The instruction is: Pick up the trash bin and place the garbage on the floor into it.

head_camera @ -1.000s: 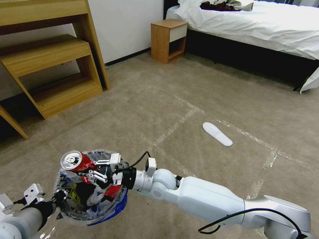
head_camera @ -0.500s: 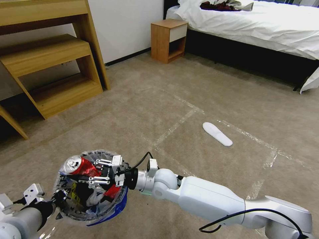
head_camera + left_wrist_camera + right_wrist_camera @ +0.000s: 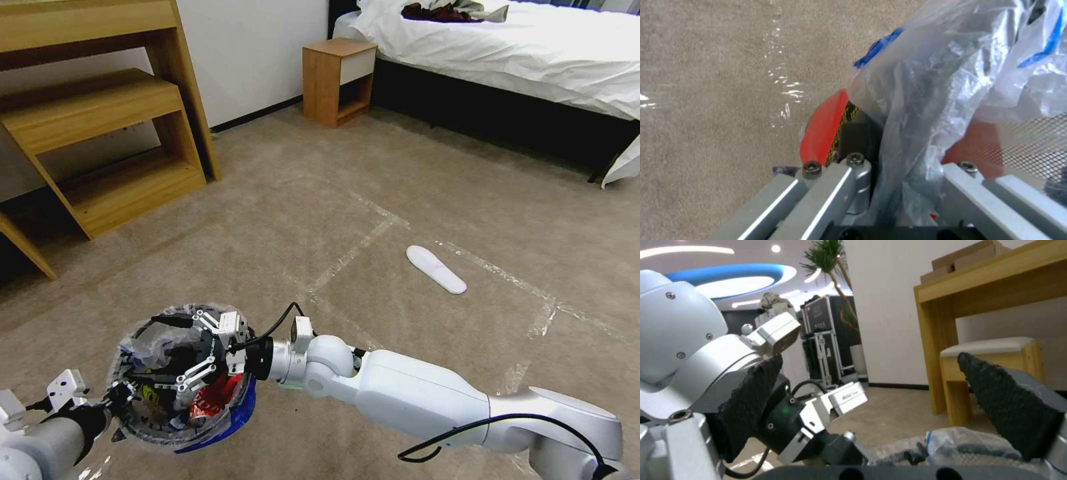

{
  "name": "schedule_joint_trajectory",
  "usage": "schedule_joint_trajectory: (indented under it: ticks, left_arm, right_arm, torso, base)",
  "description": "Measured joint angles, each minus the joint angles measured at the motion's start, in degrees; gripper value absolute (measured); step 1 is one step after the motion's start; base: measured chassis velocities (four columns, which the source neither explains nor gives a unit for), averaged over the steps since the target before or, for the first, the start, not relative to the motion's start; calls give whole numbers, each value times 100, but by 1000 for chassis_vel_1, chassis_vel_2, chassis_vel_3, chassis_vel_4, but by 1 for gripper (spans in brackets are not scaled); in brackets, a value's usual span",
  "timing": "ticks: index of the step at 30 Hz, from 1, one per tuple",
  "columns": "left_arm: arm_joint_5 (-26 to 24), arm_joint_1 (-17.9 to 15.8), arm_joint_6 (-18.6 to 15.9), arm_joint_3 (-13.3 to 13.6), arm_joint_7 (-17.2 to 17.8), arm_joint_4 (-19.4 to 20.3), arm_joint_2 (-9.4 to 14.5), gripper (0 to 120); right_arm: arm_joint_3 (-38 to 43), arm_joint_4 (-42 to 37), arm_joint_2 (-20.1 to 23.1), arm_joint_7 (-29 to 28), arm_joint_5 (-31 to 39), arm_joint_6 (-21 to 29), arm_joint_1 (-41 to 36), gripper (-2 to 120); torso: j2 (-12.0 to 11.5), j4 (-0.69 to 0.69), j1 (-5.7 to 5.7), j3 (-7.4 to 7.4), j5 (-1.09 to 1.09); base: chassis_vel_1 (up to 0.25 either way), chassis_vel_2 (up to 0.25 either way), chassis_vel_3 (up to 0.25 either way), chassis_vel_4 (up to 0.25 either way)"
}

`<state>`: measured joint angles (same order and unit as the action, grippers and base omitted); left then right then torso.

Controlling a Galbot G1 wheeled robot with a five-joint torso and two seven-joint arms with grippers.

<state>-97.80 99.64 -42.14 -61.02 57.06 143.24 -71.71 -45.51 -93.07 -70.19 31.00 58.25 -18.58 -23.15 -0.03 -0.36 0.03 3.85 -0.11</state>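
Trash bin (image 3: 181,377) held off the carpet (image 3: 373,173), low and well short of the wooden desk (image 3: 100,127). Left gripper (image 3: 896,186) clamped on its bagged rim. Right gripper (image 3: 175,353) over the bin mouth, fingers spread wide, empty. Red can (image 3: 212,399) lies inside the bin. White insole (image 3: 436,269) on the floor, well apart from the bin, toward the bed (image 3: 533,47).
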Motion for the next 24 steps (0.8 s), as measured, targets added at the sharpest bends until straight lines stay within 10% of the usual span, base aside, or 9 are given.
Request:
schedule_joint_trajectory:
  ticks: [10,24]
  left_arm:
    - [-3,20,0,-19,0,0,-9,0]
    - [-40,48,0,-77,7,0,77,0]
  right_arm:
    - [812,-318,100,-348,29,66,52,100]
    - [3892,-1246,1473,-2602,-774,684,-1063,100]
  torso:
    - [0,0,0,0,0]
    - [0,-2,0,0,3]
  base:
    - [0,0,0,0]
    - [0,0,0,0]
